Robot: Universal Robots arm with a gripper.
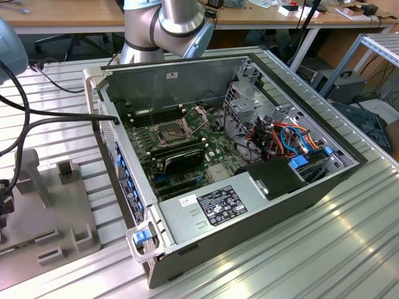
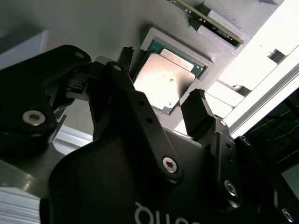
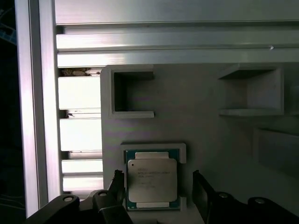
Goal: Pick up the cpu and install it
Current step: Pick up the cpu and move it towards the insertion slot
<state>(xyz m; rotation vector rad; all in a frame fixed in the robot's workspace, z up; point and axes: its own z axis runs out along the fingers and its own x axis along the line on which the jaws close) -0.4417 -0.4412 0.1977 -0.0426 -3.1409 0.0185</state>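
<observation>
**A:** Exterior view first. The open grey metal computer case point(image 1: 174, 81) lies on the ribbed aluminium table point(image 1: 324, 249). On its green board, the dark square socket with a hinged metal frame point(image 1: 169, 131) sits just on the far side of the long black graphics card point(image 1: 181, 161). The frame looks raised and I see nothing silver in it, so I judge the installing is all left to do.

**B:** And the pale grey plastic holder tray point(image 1: 62, 205) is on the exterior view's left, well apart from the case.

**A:** First wrist view now. The cpu, a thin flat square chip with a dull silver-grey metal top point(image 3: 152, 179), lies flat in a square recess of that tray. The black two-fingered gripper point(image 3: 159, 183) is astride it.

**B:** Jaws spread, one finger on each side of the chip, with a clear gap on one side. Nothing is grasped, so the pick-up isn't made.

**A:** Second wrist view looks at a slant along the fingertips point(image 2: 198, 105), with the chip lying between them in its recess. Whether the tips are down at the chip's level, I can't tell.

**B:** So the exterior view gives the socket and how far off it lies. The wrist views give the chip and the spread fingers.
</observation>
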